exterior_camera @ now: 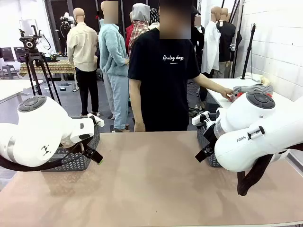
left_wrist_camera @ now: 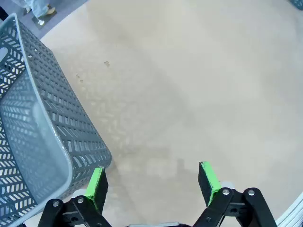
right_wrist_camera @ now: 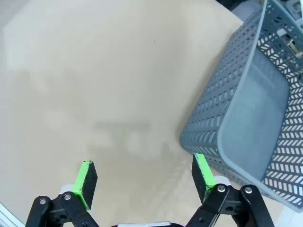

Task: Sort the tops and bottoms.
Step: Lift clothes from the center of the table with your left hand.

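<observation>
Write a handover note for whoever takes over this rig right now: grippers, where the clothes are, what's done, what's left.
Left gripper: jaws open, holding nothing, over bare table beside the left basket.
Right gripper: jaws open, holding nothing, beside the right basket.
Clothes: a pile with grey fabric lies on the side table at far right; the person's hand reaches to it.
Done: nothing sorted; what shows of both baskets holds no garment.
Left: all tops and bottoms, once they are brought over.
</observation>
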Robot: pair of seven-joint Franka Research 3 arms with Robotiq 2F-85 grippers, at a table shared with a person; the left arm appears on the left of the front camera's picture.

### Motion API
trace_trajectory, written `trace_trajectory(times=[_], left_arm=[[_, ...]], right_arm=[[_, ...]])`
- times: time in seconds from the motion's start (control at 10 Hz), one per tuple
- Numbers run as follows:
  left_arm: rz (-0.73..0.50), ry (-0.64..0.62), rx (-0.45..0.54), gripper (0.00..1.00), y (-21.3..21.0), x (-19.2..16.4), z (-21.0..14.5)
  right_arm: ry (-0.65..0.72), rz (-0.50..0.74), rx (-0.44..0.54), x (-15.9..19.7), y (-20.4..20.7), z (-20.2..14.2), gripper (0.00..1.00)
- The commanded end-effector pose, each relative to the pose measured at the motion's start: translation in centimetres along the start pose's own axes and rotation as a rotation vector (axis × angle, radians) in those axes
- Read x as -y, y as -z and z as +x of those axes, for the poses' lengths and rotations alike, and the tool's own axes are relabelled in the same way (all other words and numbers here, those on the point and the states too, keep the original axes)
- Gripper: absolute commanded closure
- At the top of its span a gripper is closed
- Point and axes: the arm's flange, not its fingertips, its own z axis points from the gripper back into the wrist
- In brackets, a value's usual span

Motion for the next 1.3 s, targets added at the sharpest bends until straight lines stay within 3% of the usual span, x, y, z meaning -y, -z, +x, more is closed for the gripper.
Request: trace_trajectory(times=[0.0,1.2], left_arm=[[0.0,0.0,0.0,0.0,0.0,0.01,0.0],[0.0,0.004,0.0,0.0,0.0,0.17,0.04]], right_arm=[[0.0,0.0,0.0,0.0,0.0,0.0,0.0],[0.0,0.0,0.0,0.0,0.0,0.0,0.0]])
